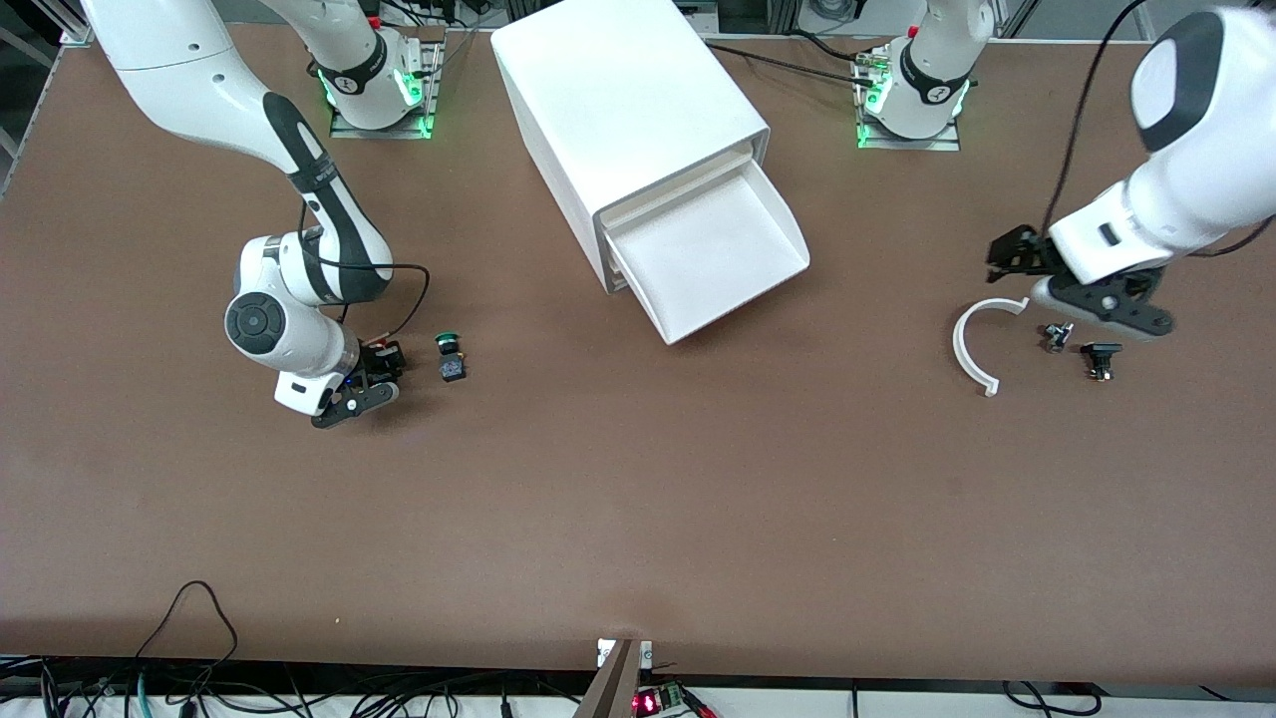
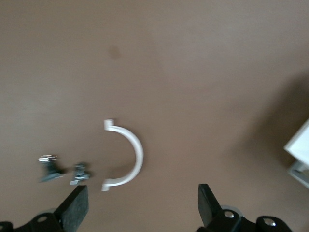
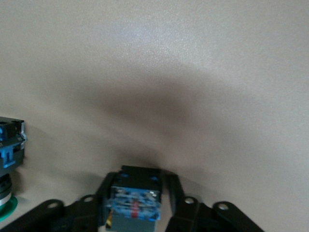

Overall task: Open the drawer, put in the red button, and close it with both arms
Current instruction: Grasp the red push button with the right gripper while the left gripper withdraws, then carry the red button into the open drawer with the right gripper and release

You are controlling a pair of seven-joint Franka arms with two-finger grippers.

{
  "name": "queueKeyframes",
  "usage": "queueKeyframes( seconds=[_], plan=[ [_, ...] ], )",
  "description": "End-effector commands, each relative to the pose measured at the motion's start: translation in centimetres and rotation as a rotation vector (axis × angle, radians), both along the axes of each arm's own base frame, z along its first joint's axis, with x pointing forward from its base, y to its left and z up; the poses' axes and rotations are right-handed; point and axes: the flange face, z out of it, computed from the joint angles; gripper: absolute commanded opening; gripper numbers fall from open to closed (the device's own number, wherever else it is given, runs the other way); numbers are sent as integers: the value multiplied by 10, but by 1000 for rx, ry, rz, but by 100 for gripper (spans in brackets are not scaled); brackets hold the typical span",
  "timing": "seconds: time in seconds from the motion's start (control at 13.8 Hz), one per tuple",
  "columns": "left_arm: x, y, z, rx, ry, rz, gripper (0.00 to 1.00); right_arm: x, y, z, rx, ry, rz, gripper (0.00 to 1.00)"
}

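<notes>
Drawer (image 1: 713, 254) stands pulled open and empty at upper centre of the front frame. My right gripper (image 1: 364, 384), lower left, is closing on the red button (image 3: 133, 203); carry, drop and two-arm close remain. My left gripper (image 2: 140, 205) moves with fingers spread, holding nothing, over the white ring clip (image 2: 126, 152) at right.

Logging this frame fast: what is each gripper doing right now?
Left gripper: open, holding nothing, over the white curved piece.
Right gripper: closing on a black-and-blue button, cap hidden.
</notes>
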Motion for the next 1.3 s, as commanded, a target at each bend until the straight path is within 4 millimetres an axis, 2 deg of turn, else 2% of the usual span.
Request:
queueKeyframes(
  seconds=[0.0, 0.14, 0.22, 0.36, 0.43, 0.65, 0.87, 0.94, 1.08, 1.23],
  plan=[
    [1, 8, 27, 51, -9, 1, 100, -1, 3, -5, 11, 5, 6, 36],
    [-11, 12, 34, 62, 35, 29, 100, 0, 3, -3, 11, 2, 1, 33],
    [-12, 27, 37, 54, 30, 95, 100, 5, 4, 6, 16, -16, 7, 32],
    [-12, 38, 44, 56, 13, 137, 100, 11, 7, 27, 20, -42, 12, 32],
    [-12, 41, 46, 52, 7, 168, 100, 16, 17, 45, 29, -55, 27, 32],
    [-15, 43, 50, 53, -2, 244, 100, 38, 29, 112, 35, -83, 49, 32],
    [-15, 44, 49, 53, -3, 256, 100, 64, 86, 208, 79, -129, 132, 32],
    [-15, 44, 49, 53, -3, 256, 100, 66, 106, 233, 94, -143, 167, 32],
    [-15, 44, 49, 53, -3, 256, 100, 61, 148, 263, 147, -182, 280, 32],
    [-15, 44, 48, 50, -1, 258, 100, 48, 199, 289, 222, -219, 404, 32]
  ],
)
